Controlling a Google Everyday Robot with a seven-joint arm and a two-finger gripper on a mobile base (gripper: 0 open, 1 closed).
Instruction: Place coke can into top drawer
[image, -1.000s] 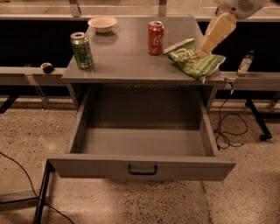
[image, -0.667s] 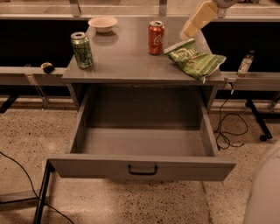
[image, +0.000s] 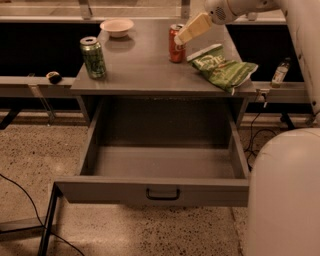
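Observation:
The red coke can (image: 174, 47) stands upright on the grey cabinet top (image: 145, 70), toward the back middle. My gripper (image: 186, 33) hangs just above and to the right of the can, its cream-coloured fingers overlapping the can's upper right edge. The top drawer (image: 155, 190) is pulled wide open below the cabinet top, empty inside, with a small dark handle (image: 162, 194) at the centre of its front panel.
A green soda can (image: 93, 57) stands at the left of the top. A cream bowl (image: 117, 27) sits at the back. A green chip bag (image: 222, 67) lies at the right. My white arm and base (image: 285, 195) fill the right side. A small bottle (image: 279, 73) stands on the rail at right.
My gripper has moved left and slightly down from the right side of the cabinet top to beside the coke can. More of my body shows at the right.

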